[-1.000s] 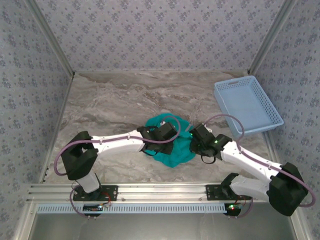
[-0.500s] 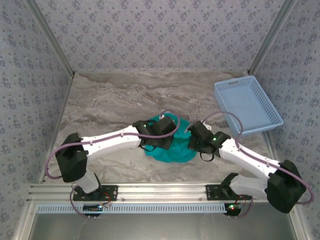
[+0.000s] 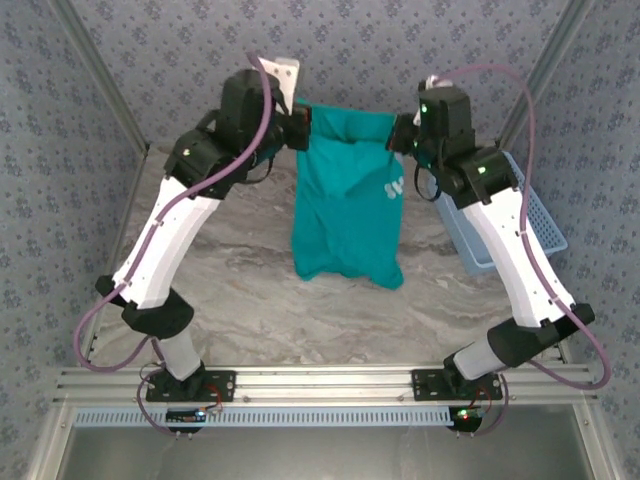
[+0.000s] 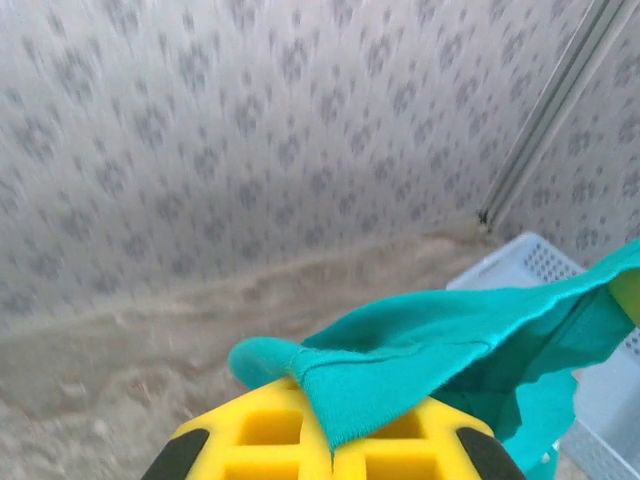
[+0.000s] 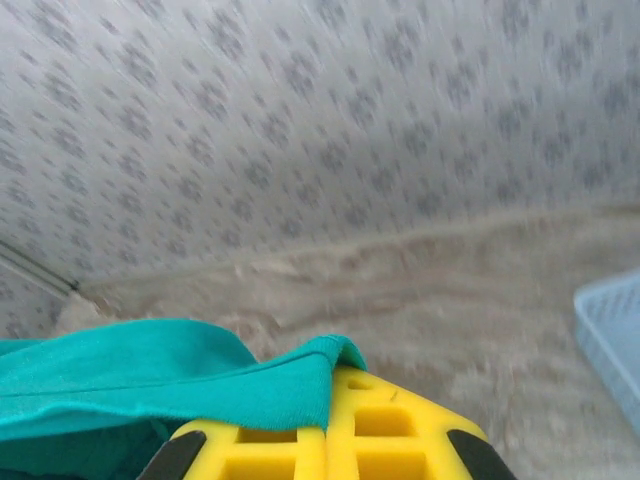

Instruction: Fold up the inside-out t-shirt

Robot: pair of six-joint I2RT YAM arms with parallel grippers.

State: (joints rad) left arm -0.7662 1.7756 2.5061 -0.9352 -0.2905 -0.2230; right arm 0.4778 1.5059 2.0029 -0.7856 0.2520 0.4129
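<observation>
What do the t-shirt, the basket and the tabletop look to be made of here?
t-shirt: soft teal knit cloth, matte; it drapes and wrinkles as it hangs, and its hemmed edge shows fine ribbing up close.
basket: light blue plastic, probably moulded; its walls are a stiff grid of holes.
tabletop: grey-beige marble pattern with veins; real stone or printed laminate, I cannot tell.

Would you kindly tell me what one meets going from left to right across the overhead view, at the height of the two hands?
The left hand, the t-shirt, the right hand, the basket.
</observation>
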